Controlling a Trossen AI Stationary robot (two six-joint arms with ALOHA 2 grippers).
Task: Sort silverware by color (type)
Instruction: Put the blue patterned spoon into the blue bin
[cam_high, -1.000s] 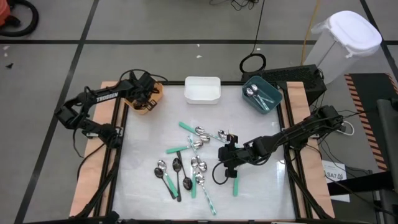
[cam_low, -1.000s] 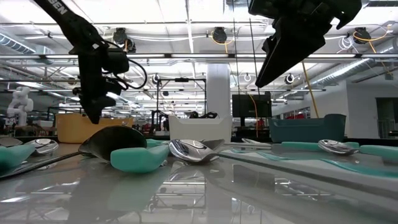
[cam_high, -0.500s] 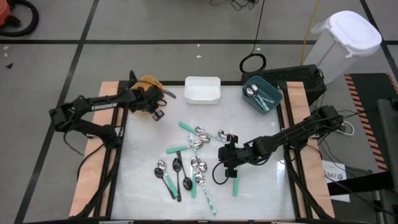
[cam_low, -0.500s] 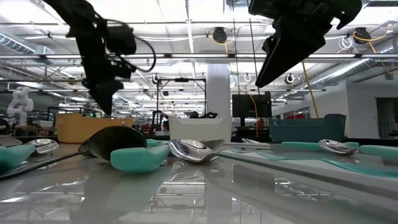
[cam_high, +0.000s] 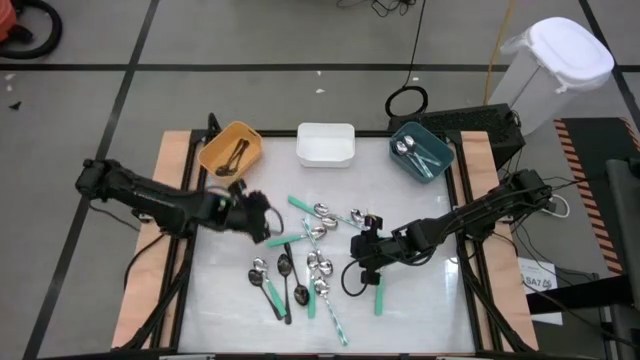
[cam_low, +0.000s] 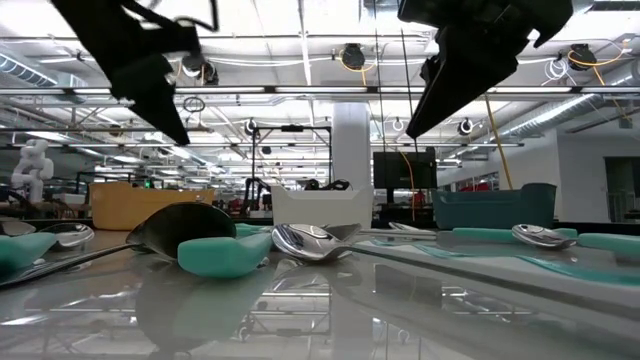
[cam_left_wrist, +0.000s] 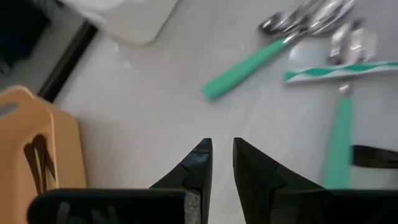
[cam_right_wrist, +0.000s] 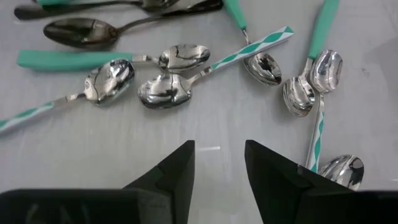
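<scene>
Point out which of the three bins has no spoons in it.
The white bin, the middle one of the back row. The orange bin holds dark spoons, the teal bin mint-handled ones.

Mint-green and black spoons (cam_high: 300, 262); orange (cam_high: 230, 149), white (cam_high: 326, 144), teal bins (cam_high: 421, 150).

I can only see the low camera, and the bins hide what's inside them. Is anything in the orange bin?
Observer: Yes. From above, dark-handled spoons lie inside the orange bin.
Operator: What about the teal one?
Observer: The teal bin holds mint-handled spoons.
Operator: Is the left gripper carrying a spoon?
Observer: No. Its wrist camera shows the left gripper slightly open, with nothing between its fingers.
</scene>
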